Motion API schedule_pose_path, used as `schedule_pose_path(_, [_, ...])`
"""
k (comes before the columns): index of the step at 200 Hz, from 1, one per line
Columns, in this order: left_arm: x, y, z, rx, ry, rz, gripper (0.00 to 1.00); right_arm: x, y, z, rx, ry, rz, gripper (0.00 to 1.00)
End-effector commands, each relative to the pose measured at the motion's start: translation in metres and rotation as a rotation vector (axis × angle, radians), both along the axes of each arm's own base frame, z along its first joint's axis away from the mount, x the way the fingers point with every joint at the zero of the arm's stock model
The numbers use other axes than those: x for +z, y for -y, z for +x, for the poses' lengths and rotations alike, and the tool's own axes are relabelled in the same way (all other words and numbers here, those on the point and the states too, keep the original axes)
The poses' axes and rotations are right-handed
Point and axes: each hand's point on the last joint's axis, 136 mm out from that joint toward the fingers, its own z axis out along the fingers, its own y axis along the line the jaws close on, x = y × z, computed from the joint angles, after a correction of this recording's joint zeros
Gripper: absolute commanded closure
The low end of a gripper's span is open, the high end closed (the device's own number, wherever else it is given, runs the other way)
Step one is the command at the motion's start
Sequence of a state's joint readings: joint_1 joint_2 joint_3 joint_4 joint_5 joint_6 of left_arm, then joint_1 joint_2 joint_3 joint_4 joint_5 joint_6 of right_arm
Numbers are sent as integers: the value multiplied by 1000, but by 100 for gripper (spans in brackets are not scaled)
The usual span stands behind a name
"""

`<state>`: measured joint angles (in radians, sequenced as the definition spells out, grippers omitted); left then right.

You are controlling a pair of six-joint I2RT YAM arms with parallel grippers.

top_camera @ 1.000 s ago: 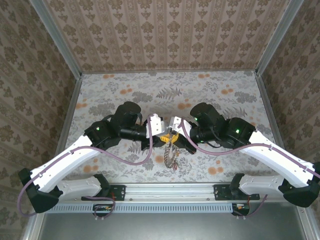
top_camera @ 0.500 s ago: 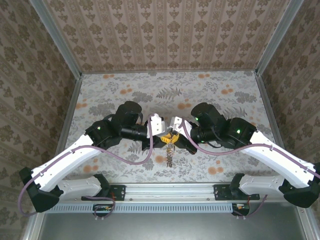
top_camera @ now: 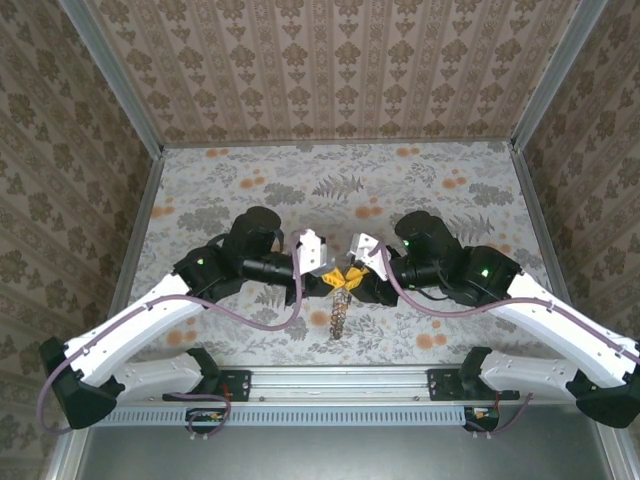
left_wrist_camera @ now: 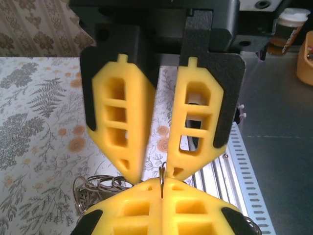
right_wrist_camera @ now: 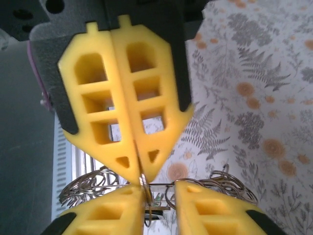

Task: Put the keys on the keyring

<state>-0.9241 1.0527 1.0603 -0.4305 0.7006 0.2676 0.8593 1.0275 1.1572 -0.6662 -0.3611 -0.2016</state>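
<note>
My two grippers meet tip to tip above the middle of the table. The left gripper is shut on a thin metal loop of the keyring (right_wrist_camera: pixel 145 184), which stands edge-on between its pads (left_wrist_camera: pixel 162 172). The right gripper is open, its fingertips either side of that loop, one finger (right_wrist_camera: pixel 110 211) against it. The rest of the floppy keyring (top_camera: pixel 340 315) dangles below both grippers (top_camera: pixel 344 277) as a bunch of wire loops (left_wrist_camera: pixel 93 188). A small greenish bit (right_wrist_camera: pixel 157 197) shows among the loops; I cannot make out any key clearly.
The floral tablecloth (top_camera: pixel 430 180) stretches behind and beside the arms. A ribbed metal rail (top_camera: pixel 340 380) runs along the near edge under the hanging loops. Patterned walls close in the back and both sides.
Both grippers have barely moved, still tip to tip. The dangling loops have swung in and now hang in a narrower bunch.
</note>
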Motion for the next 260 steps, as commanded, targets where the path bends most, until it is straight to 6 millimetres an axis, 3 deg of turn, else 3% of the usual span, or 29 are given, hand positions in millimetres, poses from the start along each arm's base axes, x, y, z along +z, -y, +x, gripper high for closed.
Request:
schedule_pose_path(1, [33, -4, -11, -47, -12, -134, 100, 29, -7, 3, -7, 43, 158, 72])
schedule_pose_path(54, [47, -4, -13, -64, -16, -216, 100, 23, -4, 4, -27, 23, 186, 69])
schedule_pose_path(80, [53, -6, -15, -62, -6, -260, 100, 27, -2, 2, -20, 25, 216, 73])
schedule_pose_path(169, [58, -8, -10, -17, 37, -373, 100, 40, -3, -17, 81, 50, 306, 74])
schedule_pose_path(194, [56, -4, -11, -23, 52, -368, 100, 43, -5, -20, 106, 54, 324, 79])
schedule_pose_path(232, [55, 0, -9, -28, 73, -372, 100, 44, -5, -19, 109, 67, 321, 97])
schedule_pose_path(260, [60, 0, -6, -11, 100, -406, 100, 44, -4, -17, 99, 73, 317, 100])
